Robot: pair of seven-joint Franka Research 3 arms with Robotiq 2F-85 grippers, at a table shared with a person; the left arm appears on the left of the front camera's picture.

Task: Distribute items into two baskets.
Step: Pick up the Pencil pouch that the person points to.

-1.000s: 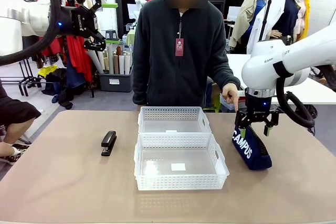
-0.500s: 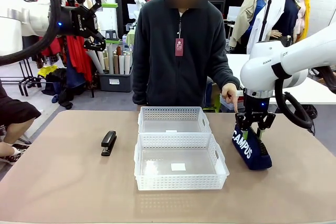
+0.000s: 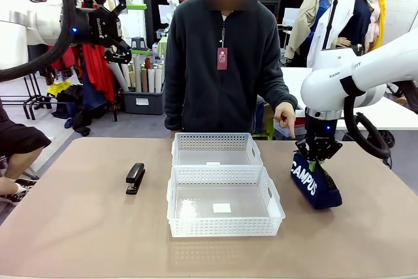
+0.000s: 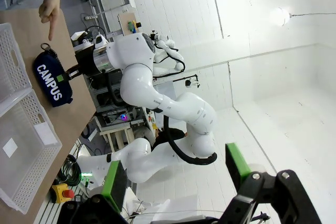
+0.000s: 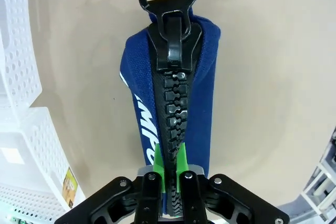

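Note:
A navy pouch (image 3: 315,185) lettered "CAMPUS" stands on the table to the right of the baskets. My right gripper (image 3: 318,155) comes down from above and is shut on the pouch's zipper edge (image 5: 169,129), green pads (image 5: 159,167) pinching the zip. The person's hand (image 3: 285,117) points down just behind it. A black stapler (image 3: 135,178) lies left of the baskets. The two white lattice baskets stand mid-table, one far (image 3: 215,138) and one near (image 3: 222,228), each holding just a small label. My left gripper (image 3: 134,31) hangs open high at the left, holding nothing. The left wrist view shows the pouch (image 4: 52,80).
The person stands at the table's far edge behind the baskets. Bare tabletop (image 3: 78,227) lies around the stapler and in front of the baskets. Basket walls (image 5: 16,77) run close along the left in the right wrist view.
My right gripper's jaws have shut on the top of the pouch, which now tilts slightly. The left arm and the stapler have not moved.

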